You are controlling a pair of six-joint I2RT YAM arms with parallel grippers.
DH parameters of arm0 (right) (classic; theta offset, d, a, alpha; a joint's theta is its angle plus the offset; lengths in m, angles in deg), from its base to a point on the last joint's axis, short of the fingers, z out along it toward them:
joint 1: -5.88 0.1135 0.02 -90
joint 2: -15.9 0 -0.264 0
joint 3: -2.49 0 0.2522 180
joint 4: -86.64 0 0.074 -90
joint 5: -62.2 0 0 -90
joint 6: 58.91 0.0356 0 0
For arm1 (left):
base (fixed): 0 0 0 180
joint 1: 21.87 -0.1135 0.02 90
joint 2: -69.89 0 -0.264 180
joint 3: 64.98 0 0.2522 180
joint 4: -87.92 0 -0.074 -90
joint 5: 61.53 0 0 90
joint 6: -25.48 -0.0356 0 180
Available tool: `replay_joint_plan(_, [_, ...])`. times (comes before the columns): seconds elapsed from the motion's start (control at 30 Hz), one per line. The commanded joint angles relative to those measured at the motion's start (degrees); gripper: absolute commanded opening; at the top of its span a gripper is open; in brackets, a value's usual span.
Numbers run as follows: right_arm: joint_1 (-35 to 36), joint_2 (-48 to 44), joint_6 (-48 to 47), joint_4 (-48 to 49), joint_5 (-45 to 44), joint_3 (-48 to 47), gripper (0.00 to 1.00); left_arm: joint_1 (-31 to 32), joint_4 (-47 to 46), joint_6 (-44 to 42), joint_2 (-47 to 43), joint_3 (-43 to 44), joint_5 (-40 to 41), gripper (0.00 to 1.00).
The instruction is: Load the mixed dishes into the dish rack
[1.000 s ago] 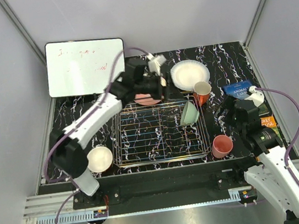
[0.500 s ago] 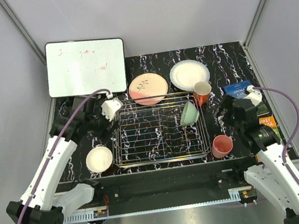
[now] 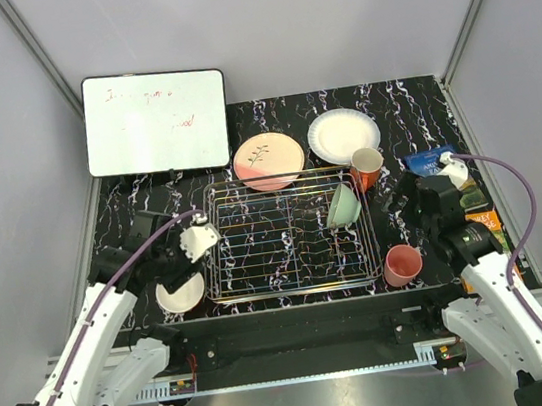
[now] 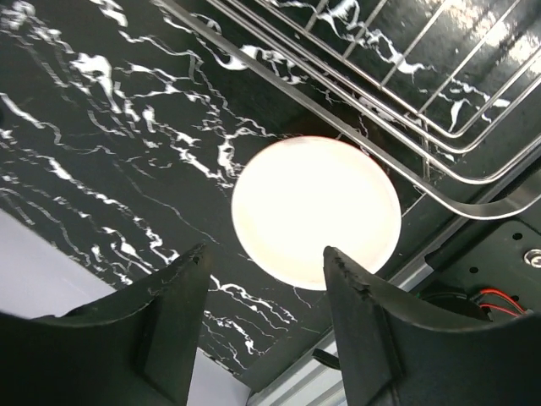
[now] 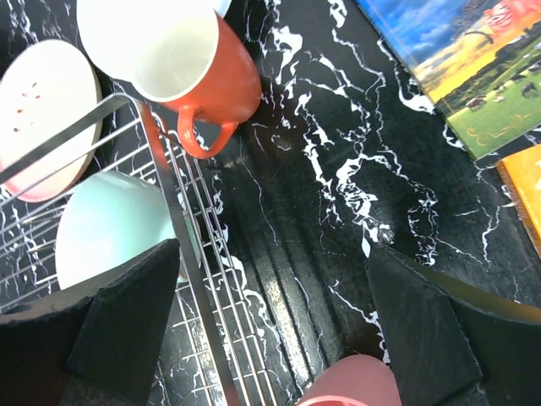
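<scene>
Shifting nearer, left claw point(image 4: 264, 256) above white bowl.

Your desk point(image 3: 120, 209) wears a black marble-look top with white veins, smooth and lightly sheened. The rack point(image 3: 267, 244) is bright polished metal wire that catches the light. The mug point(image 5: 199, 63) looks like glazed ceramic, glossy orange outside and white within. The green bowl point(image 5: 114, 233) is smooth with a soft satin finish. The white bowl point(image 4: 315, 211) at the near-left corner glares glossy inside. The books point(image 5: 439, 59) at the right edge carry slick printed paper covers. Your left gripper point(image 4: 264, 254) has matt black plastic fingers point(image 4: 169, 330).
</scene>
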Motion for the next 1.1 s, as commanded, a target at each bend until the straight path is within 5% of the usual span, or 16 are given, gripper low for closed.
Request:
replay_joint_plan(0.0, [0.6,4.7,-1.8,3.4,2.4,-3.9,1.0,-0.2,-1.4,-1.7,0.6,-1.3,0.0,0.58])
replay_joint_plan(0.4, [3.8,9.0,-1.8,4.6,-1.2,-5.7,1.0,-0.2,2.8,-8.0,-0.7,-6.1,-7.4,0.56])
replay_joint_plan(1.07, [3.8,9.3,-1.6,4.3,-3.5,-4.6,1.0,-0.1,8.2,-8.7,8.4,-8.0,-14.6,0.71])
